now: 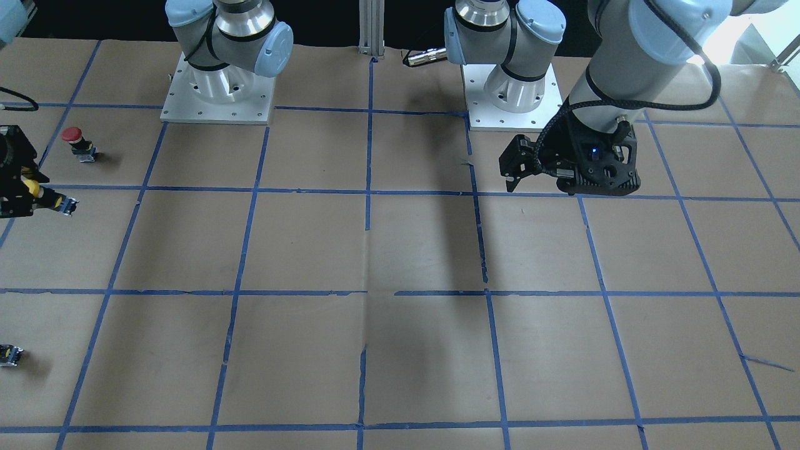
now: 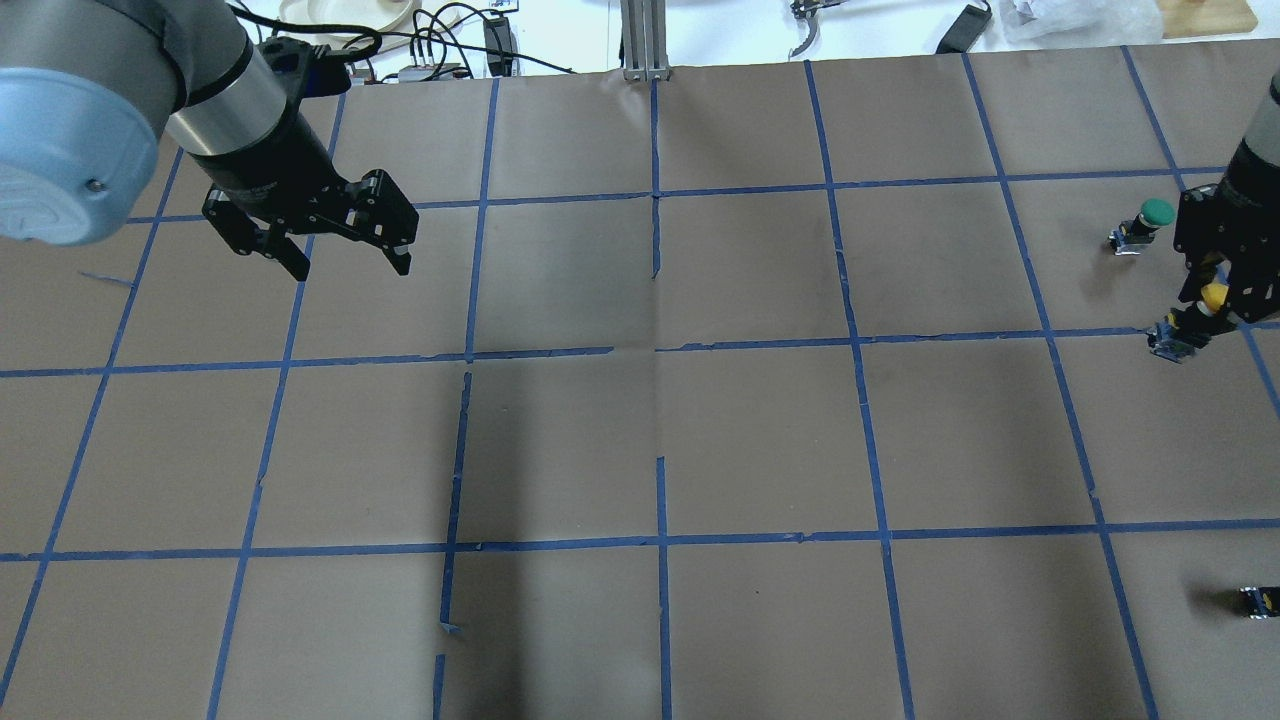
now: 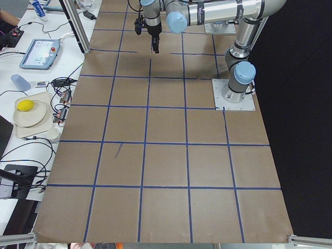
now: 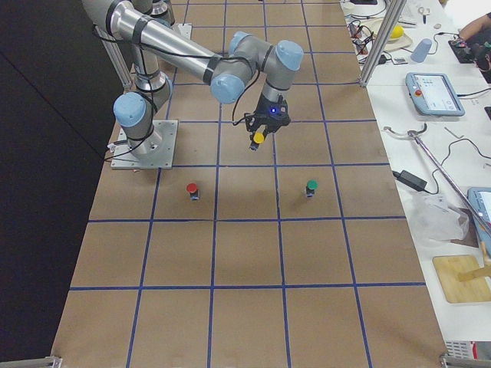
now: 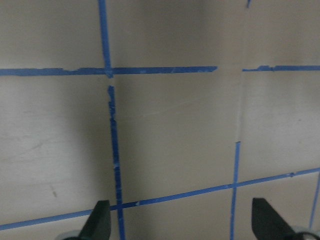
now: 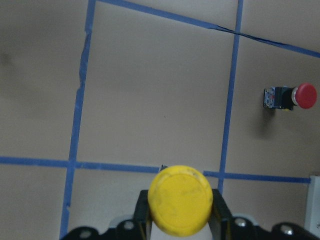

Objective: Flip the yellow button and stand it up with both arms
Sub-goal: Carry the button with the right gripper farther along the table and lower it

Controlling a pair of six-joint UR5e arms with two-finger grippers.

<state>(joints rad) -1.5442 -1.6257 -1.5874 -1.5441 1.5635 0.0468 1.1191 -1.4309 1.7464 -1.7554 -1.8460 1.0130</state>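
My right gripper (image 2: 1207,303) is shut on the yellow button (image 2: 1213,296) at the table's far right. The button's black and silver base (image 2: 1170,340) sticks out below the fingers, tilted. In the right wrist view the round yellow cap (image 6: 181,200) faces the camera between the two fingers (image 6: 142,212). In the front-facing view the button (image 1: 32,187) is at the left edge. My left gripper (image 2: 350,262) is open and empty above the table's far left, far from the button. The left wrist view shows its spread fingertips (image 5: 100,222) over bare paper.
A red-capped button (image 1: 78,142) lies near the right gripper, also in the right wrist view (image 6: 292,96). A green-capped button (image 2: 1145,222) stands just beyond the gripper. The red-capped button's base shows at the right edge of the top view. Brown paper with blue tape lines (image 2: 655,350) covers the table.
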